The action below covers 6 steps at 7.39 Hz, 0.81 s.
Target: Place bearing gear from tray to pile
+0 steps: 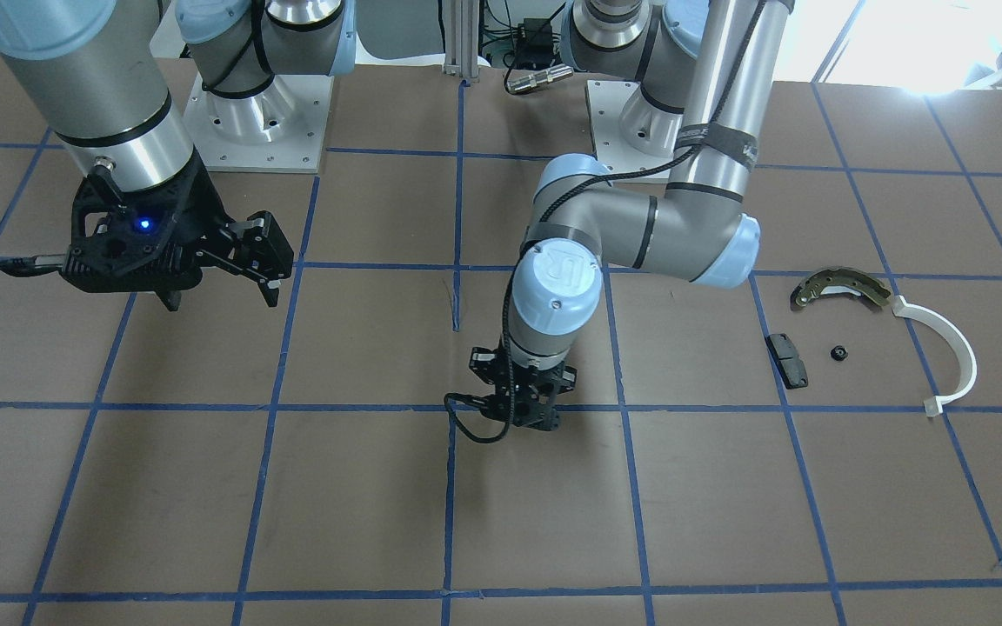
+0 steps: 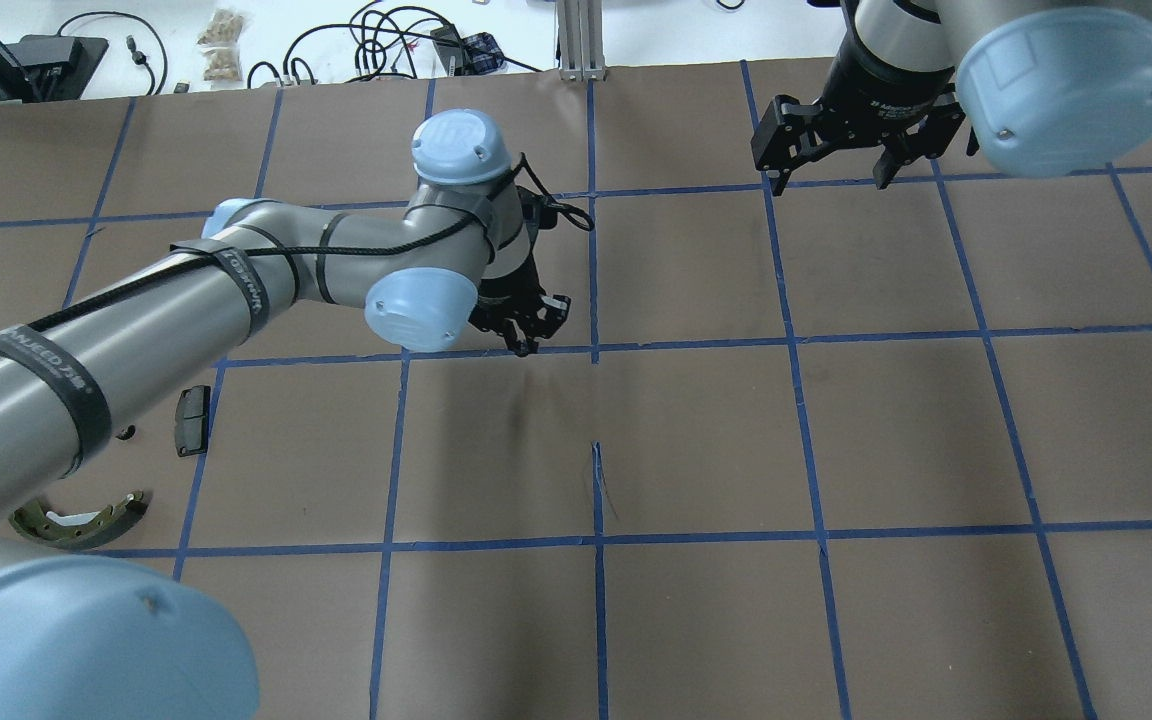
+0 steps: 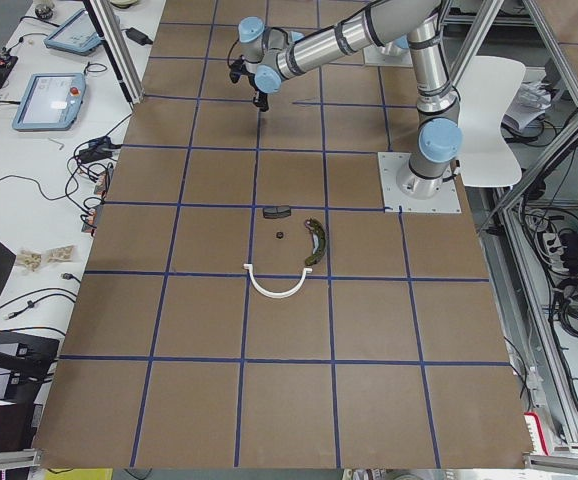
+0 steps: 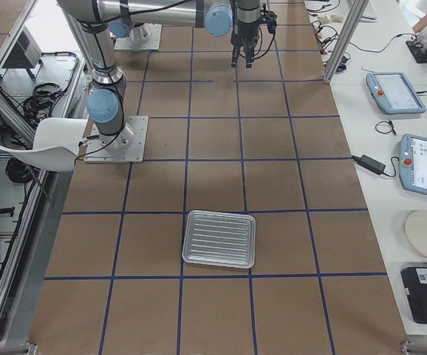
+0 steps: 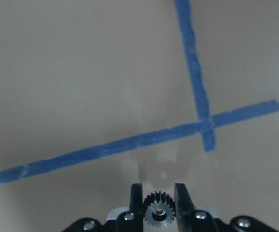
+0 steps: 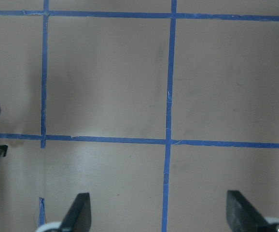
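Brown gridded tabletop [image 2: 696, 440]: nearest the robot lies the pile [image 1: 840, 283]. Beyond it, the left gripper [image 5: 159, 189] clamps the bearing gear [image 5: 159, 214] over mid-table. Farthest out, the right gripper [image 6: 160, 205] hangs with fingers wide apart. The tray [image 4: 219, 239] sits toward the table's right end.

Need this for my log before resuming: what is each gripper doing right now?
Left gripper: closed on the bearing gear.
Right gripper: open, holding nothing.

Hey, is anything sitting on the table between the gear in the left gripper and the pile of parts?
Nothing visible. The left gripper holds the gear, and only bare, tape-lined table lies between it and the pile.
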Available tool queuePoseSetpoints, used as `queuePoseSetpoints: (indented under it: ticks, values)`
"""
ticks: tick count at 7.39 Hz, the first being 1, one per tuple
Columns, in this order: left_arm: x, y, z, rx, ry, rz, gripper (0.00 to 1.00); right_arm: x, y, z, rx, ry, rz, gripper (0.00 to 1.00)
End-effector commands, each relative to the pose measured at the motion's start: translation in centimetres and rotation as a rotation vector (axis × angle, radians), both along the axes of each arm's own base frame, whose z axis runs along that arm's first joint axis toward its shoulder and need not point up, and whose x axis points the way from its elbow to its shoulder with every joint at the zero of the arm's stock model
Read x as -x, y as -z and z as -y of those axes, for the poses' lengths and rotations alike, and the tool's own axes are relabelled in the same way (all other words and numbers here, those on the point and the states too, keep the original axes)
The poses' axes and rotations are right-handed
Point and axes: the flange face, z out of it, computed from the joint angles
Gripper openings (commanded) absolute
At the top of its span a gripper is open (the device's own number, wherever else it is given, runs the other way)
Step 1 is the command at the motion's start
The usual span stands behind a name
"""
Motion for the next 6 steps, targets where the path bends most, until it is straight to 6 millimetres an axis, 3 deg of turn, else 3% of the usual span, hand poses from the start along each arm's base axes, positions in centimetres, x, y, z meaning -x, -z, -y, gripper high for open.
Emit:
queuePoseSetpoints:
  ticks: [1, 2, 3, 4, 6]
  values:
    - [-12.0, -4.0, 4.3, -0.029, -0.015, 0.037, 0.0, 0.2, 0.0, 0.1, -0.001, 0.0, 0.0, 1.0]
    - [-20.7, -5.0, 5.6, -0.073, -0.003, 0.075, 0.0, 0.1, 0.0, 0.1, 0.001, 0.003, 0.0, 1.0]
    - [-29.6, -4.5, 5.3, -0.112, 0.02, 0.098, 0.0, 0.1, -0.1, 0.1, 0.01, 0.0, 0.0, 1.0]
    - [-36.7, -4.7, 4.3, -0.121, -0.006, 0.08, 0.0, 0.0, -0.3, 0.3, 0.03, 0.0, 0.002, 1.0]
    - [-45.1, -3.4, 2.1, -0.149, -0.024, 0.044, 0.0, 0.0, -0.4, 0.3, 0.032, -0.002, 0.002, 1.0]
